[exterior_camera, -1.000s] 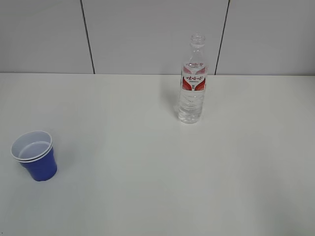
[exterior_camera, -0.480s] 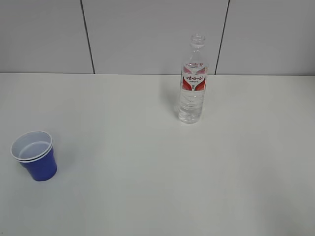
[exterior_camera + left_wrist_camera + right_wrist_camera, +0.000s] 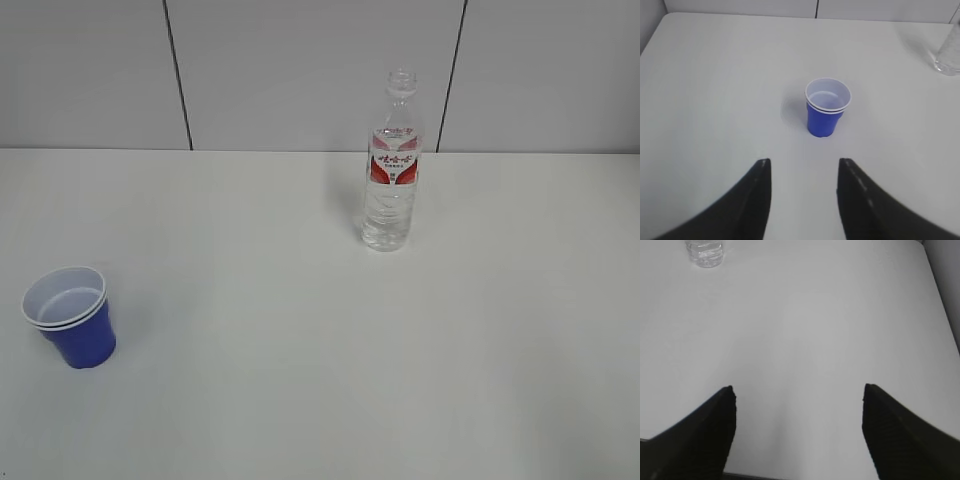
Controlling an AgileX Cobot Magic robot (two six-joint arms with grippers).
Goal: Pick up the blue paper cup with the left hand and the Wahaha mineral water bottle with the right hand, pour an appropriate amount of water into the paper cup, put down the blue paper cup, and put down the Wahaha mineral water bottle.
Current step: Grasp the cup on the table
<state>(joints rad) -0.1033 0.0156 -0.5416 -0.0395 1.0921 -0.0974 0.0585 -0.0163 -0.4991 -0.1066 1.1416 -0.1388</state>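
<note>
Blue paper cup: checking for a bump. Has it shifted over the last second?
No. The blue paper cup keeps its spot relative to the bottle.

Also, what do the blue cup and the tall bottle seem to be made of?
The blue paper cup looks like thin coated paper: matte deep blue outside, plain white inside, and a doubled white rim, as if two cups are nested. The Wahaha mineral water bottle looks like thin clear plastic: see-through, ribbed wall, glossy highlights, a red-and-white label that is probably a printed film. Neither material is certain from the look alone.
</note>
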